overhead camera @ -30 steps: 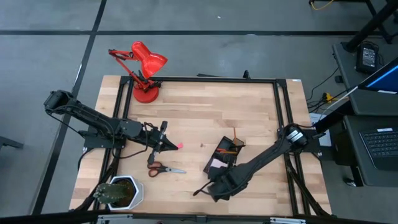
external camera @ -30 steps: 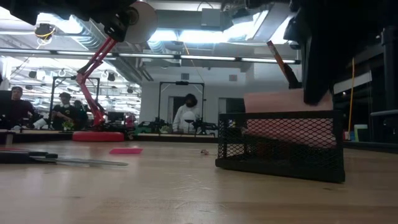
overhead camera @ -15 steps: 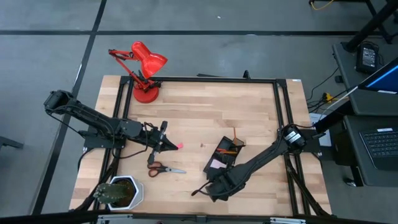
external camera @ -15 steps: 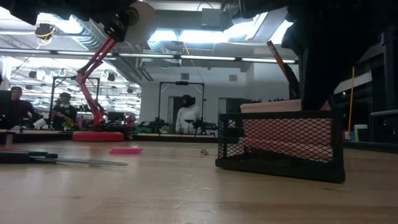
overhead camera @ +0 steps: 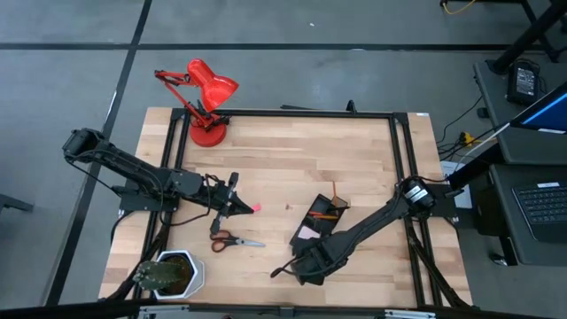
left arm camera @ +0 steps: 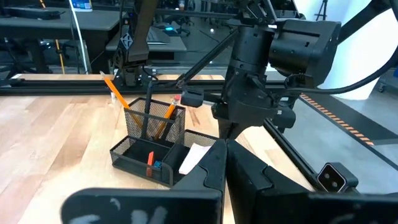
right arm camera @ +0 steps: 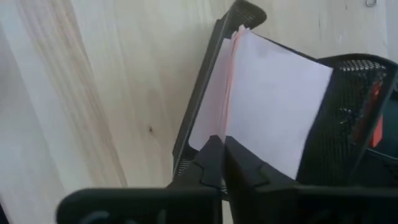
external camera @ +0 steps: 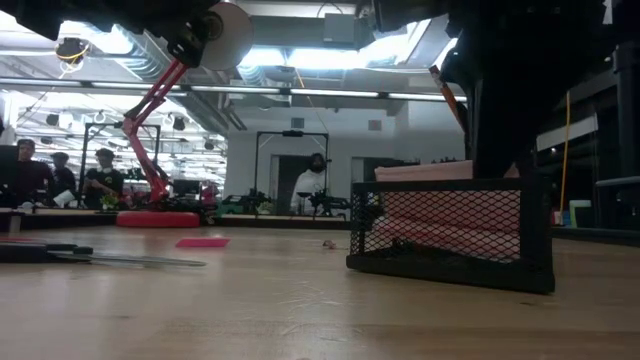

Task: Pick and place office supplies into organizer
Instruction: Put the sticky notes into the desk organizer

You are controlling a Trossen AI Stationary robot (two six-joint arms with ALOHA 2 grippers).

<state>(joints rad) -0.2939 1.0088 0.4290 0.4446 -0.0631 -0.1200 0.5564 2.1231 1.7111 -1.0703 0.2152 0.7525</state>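
The black mesh organizer (overhead camera: 319, 215) (external camera: 450, 240) stands right of the table's middle, with pencils (left arm camera: 115, 93) and a pen upright in its cup. The pink sticky-note pad (right arm camera: 273, 106) (external camera: 445, 200) stands on edge inside its near compartment. My right gripper (right arm camera: 222, 142) is above that compartment, shut on the pad. My left gripper (overhead camera: 241, 207) (left arm camera: 225, 146) is shut and holds nothing, left of centre. A pink eraser piece (overhead camera: 257, 208) (external camera: 203, 242) lies flat on the table just past its tips. Red-handled scissors (overhead camera: 232, 239) lie flat nearer the near edge. My right gripper pinches the sticky-note pad between its two fingers at one edge (right arm camera: 231, 127). It comes at the pad from above and from the near side. The pad stands tilted, with its lower part inside the organizer's mesh wall (right arm camera: 198, 106).
A red desk lamp (overhead camera: 204, 97) stands at the far left corner and a potted plant (overhead camera: 168, 273) at the near left corner. Bare wood lies across the far half of the table. People sit and stand in the room beyond the table.
My right gripper has moved down and lowered the sticky-note pad. The pad stood partly above the organizer's rim a second ago and now sits lower, mostly behind the mesh.
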